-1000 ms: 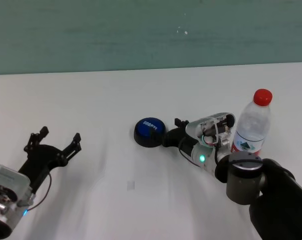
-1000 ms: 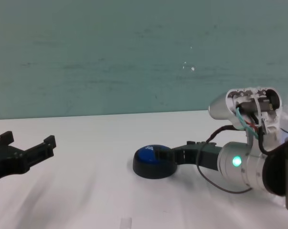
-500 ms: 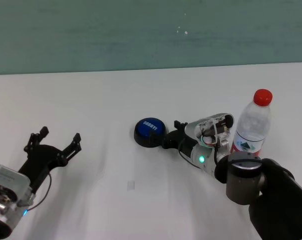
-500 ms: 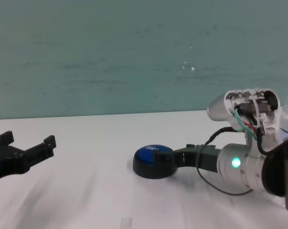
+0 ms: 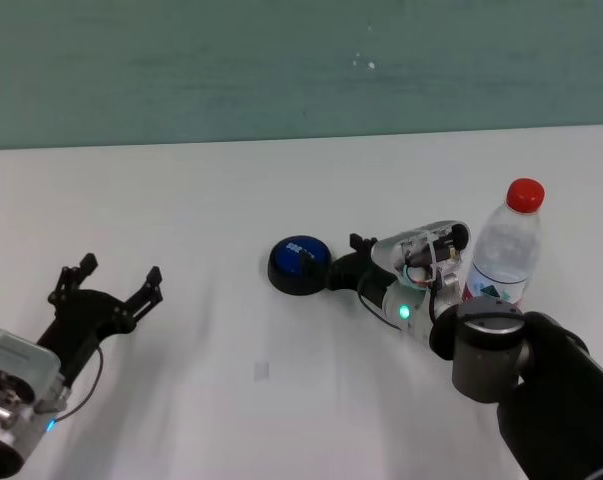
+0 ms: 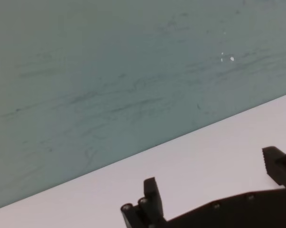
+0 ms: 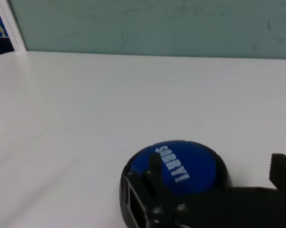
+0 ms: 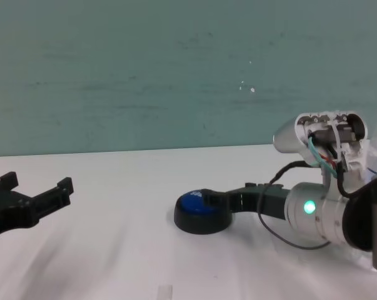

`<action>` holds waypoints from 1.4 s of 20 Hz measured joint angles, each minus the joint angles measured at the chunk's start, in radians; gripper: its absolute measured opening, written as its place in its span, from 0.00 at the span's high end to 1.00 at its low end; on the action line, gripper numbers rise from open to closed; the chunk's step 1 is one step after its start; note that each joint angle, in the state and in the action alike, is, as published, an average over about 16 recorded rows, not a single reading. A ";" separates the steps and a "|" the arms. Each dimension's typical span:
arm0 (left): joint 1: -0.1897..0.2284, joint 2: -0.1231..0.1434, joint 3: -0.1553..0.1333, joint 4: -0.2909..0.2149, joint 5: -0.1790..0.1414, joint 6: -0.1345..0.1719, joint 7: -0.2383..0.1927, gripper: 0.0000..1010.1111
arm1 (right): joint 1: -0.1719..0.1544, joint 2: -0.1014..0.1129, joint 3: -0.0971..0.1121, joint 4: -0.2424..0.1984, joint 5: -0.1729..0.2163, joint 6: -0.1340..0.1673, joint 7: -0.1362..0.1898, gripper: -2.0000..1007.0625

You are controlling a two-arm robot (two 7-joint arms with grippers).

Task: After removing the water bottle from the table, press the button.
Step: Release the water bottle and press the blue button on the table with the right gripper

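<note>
The blue dome button [image 5: 299, 262] on its black base sits mid-table; it also shows in the chest view [image 8: 201, 210] and the right wrist view [image 7: 183, 160]. My right gripper [image 5: 336, 258] is open and low at the button's right side, with one finger [image 7: 154, 173] over the dome's edge and the other beside the base. The water bottle [image 5: 503, 250], clear with a red cap, stands upright on the white table [image 5: 281, 190] just right of my right wrist. My left gripper [image 5: 119, 270] is open and empty at the far left, as the left wrist view [image 6: 211, 171] shows.
A teal wall [image 5: 281, 70] runs behind the table's far edge. My right forearm [image 5: 541, 390] fills the near right corner next to the bottle. A small pale mark [image 5: 262, 371] lies on the tabletop near the front.
My right gripper has risen slightly, and one finger still overlaps the dome. The bottle, the button and the left arm have not moved.
</note>
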State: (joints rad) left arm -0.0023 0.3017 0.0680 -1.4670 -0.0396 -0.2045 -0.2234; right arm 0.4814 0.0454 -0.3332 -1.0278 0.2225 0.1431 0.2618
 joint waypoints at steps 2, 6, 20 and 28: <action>0.000 0.000 0.000 0.000 0.000 0.000 0.000 0.01 | 0.008 -0.002 0.000 0.010 0.000 -0.007 0.002 0.00; 0.000 0.000 0.000 0.000 0.000 0.000 0.000 0.01 | 0.023 -0.005 0.000 0.032 -0.001 -0.020 0.008 0.00; 0.000 0.000 0.000 0.000 0.000 0.000 0.000 0.01 | 0.035 -0.013 -0.009 0.063 -0.005 -0.002 0.015 0.00; 0.000 0.000 0.000 0.000 0.000 0.000 0.000 0.01 | 0.031 -0.013 -0.009 0.063 -0.007 0.017 0.011 0.00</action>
State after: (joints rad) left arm -0.0023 0.3017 0.0680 -1.4670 -0.0395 -0.2045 -0.2234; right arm 0.5128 0.0327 -0.3427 -0.9645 0.2158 0.1603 0.2727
